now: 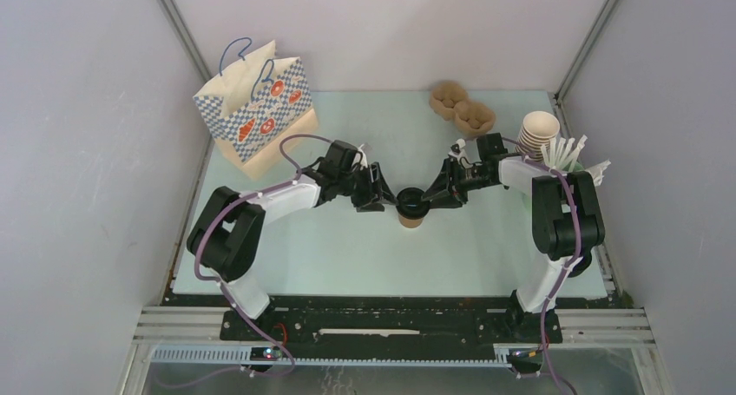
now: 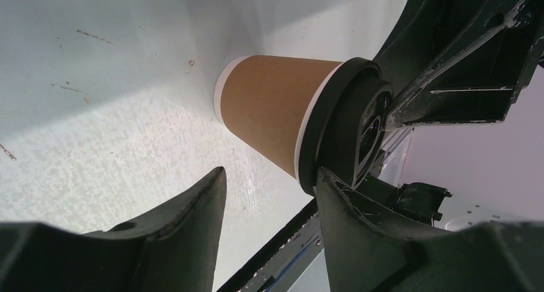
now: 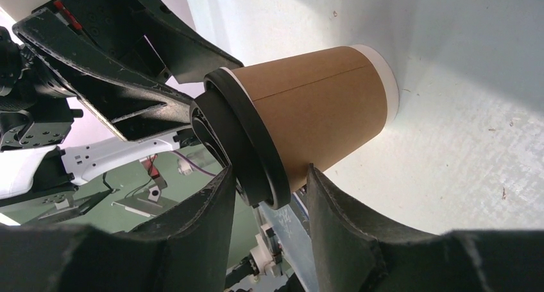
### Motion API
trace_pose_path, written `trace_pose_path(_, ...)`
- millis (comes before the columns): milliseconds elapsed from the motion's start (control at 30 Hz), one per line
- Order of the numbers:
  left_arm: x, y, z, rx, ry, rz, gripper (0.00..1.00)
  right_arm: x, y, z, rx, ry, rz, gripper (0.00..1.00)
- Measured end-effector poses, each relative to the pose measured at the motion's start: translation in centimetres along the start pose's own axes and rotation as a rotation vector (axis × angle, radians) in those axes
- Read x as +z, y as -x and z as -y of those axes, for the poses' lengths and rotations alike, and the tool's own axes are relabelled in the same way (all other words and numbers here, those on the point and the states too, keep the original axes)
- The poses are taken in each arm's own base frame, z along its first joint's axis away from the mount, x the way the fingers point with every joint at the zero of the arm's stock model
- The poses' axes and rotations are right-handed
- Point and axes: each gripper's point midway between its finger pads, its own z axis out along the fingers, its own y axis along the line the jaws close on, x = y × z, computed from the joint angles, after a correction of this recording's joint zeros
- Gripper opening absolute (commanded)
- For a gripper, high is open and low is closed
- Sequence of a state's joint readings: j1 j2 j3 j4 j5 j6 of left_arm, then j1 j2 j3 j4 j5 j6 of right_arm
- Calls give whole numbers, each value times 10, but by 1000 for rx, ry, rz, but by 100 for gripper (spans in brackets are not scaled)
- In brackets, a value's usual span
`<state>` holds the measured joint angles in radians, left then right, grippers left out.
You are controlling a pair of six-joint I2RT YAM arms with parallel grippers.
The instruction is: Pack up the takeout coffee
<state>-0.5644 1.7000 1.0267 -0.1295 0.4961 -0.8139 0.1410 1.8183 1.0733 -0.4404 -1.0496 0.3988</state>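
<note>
One takeout coffee cup [image 1: 410, 218], brown kraft with a black lid [image 1: 411, 200], stands upright mid-table between both arms. Only this one lidded cup shows. My left gripper [image 1: 386, 200] is at its left, jaws apart with nothing between them; in the left wrist view [image 2: 269, 173] one fingertip [image 2: 333, 189] touches the lid's rim [image 2: 327, 112] and the cup [image 2: 269, 112] lies beyond. My right gripper [image 1: 431, 197] is at its right; in the right wrist view [image 3: 269, 173] its fingers straddle the lid's rim [image 3: 247, 138], one over the lid's top, one against the cup wall [image 3: 321, 106].
A checked paper bag [image 1: 256, 108] stands open at the back left. One two-cup pulp carrier lies at the back right. A stack of lidless brown cups [image 1: 538, 133] and white paper-wrapped sticks [image 1: 573, 156] stand by the right arm.
</note>
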Motion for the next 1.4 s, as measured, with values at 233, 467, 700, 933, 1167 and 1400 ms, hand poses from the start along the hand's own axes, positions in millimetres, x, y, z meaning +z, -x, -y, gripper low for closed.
trace_pose_path(233,2,1,1,-9,6,-11,50,1,0,2,20,-7,-1,51)
trace_pose_path(467,2,1,-1,-25,39,-30,46,3,-2,6,88,-2,-21,50)
trace_pose_path(700,5,-1,-4,-25,59,-36,45,3,-3,10,147,-11,-22,47)
trace_pose_path(933,12,-4,-10,-33,63,-48,43,1,-3,7,150,-103,13,47)
trace_pose_path(1167,17,-7,-15,-57,47,-62,43,2,-3,10,180,-127,4,47)
trace_pose_path(1400,15,-6,-13,-51,44,-53,48,2,-3,10,178,-106,4,49)
